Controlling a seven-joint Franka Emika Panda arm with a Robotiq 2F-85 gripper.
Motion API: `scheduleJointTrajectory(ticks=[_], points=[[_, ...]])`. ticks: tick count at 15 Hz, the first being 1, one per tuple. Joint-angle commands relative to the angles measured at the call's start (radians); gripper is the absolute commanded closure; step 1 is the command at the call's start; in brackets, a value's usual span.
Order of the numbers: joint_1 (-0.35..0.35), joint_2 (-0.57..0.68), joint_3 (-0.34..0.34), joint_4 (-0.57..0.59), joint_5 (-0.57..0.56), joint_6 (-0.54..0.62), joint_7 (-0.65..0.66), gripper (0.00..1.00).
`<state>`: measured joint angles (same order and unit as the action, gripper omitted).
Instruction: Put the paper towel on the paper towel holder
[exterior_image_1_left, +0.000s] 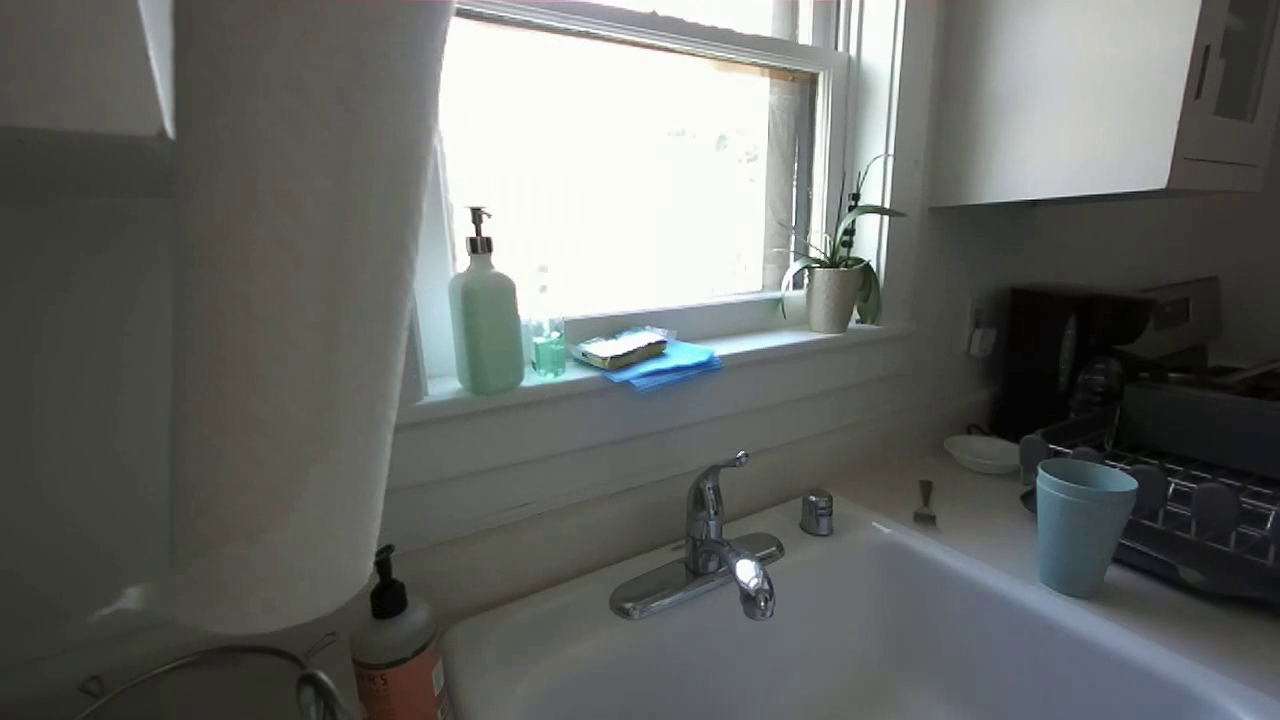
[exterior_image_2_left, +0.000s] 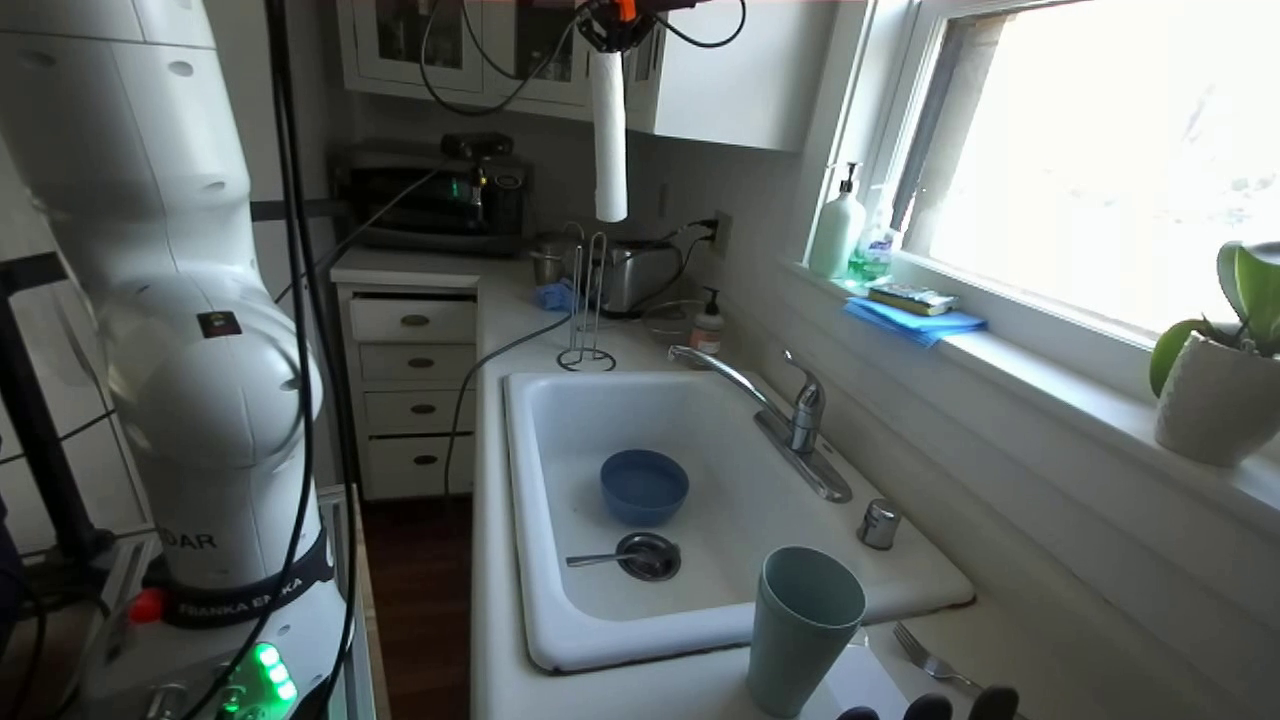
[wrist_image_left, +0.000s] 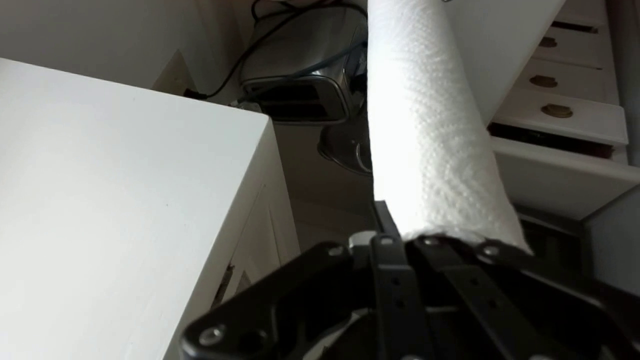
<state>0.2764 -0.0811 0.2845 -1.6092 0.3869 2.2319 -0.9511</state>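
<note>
The paper towel, a white roll, hangs near upright at the left in an exterior view (exterior_image_1_left: 290, 300) and at the top middle in an exterior view (exterior_image_2_left: 609, 140). It also fills the middle of the wrist view (wrist_image_left: 430, 115). My gripper (exterior_image_2_left: 615, 48) is shut on its upper end; in the wrist view one finger of the gripper (wrist_image_left: 400, 227) shows against the roll's side and the other is hidden by the roll. The wire paper towel holder (exterior_image_2_left: 580, 320) stands on the counter, its top just below the roll's lower end. Its wire also shows here (exterior_image_1_left: 235, 650).
An orange-labelled soap bottle (exterior_image_2_left: 706, 325) and a toaster (exterior_image_2_left: 640, 275) stand near the holder. A white upper cabinet (wrist_image_left: 125, 200) is close beside the gripper. The sink (exterior_image_2_left: 540, 640), with a blue bowl (exterior_image_2_left: 644, 488), and the faucet (exterior_image_2_left: 805, 400) lie in front.
</note>
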Motion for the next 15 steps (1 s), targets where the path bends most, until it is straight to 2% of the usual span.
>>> scheduleJointTrajectory(ticks=[1,15], points=[[0.016,0.02,-0.014,0.027,0.048,-0.028,-0.024,0.99],[0.011,0.084,0.0,0.043,0.032,-0.072,-0.016,0.99]])
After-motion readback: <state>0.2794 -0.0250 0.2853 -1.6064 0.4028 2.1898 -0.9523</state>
